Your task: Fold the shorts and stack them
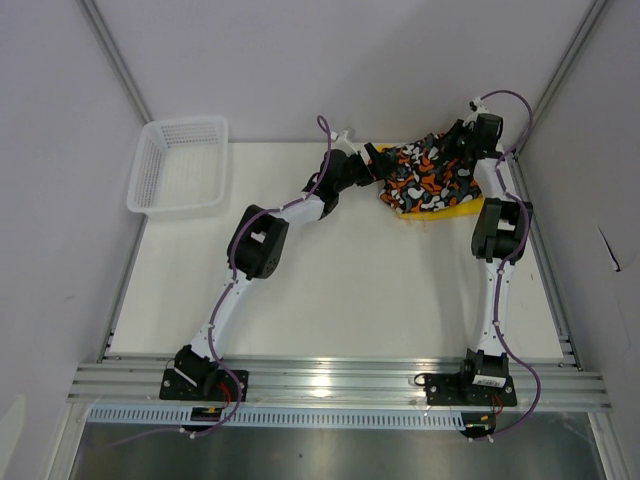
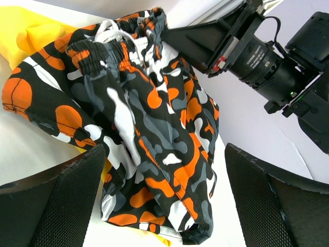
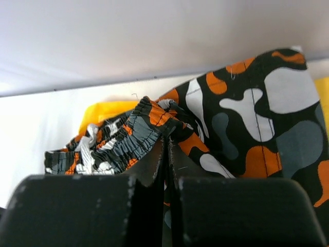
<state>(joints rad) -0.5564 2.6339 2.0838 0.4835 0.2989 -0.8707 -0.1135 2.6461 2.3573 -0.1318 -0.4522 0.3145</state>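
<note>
White table (image 1: 330, 290), pale grey walls on three sides, and a metal rail (image 1: 340, 382) along the near edge where both arms are bolted. At the far left corner sits a white mesh basket (image 1: 185, 122), well apart from everything else.

Both pairs of shorts are at the far right of the table. The patterned shorts (image 1: 430, 180) (orange, white, black and grey blotches) lie crumpled on top of the yellow shorts (image 2: 25, 31), which show only as a strip along the near edge of the heap and a patch beyond it. A pale drawstring (image 2: 110, 32) shows at the gathered waistband of the patterned pair.

The left pincer (image 2: 163, 149) is at the left side of the heap with its jaws spread wide apart; the patterned cloth lies between and below its fingers, and I cannot tell whether they touch it.

The right pincer (image 3: 165, 146) reaches in from the far right. Its jaws are pressed together, clamped on the patterned shorts at the waistband, with the elastic bunched at the tips.
</note>
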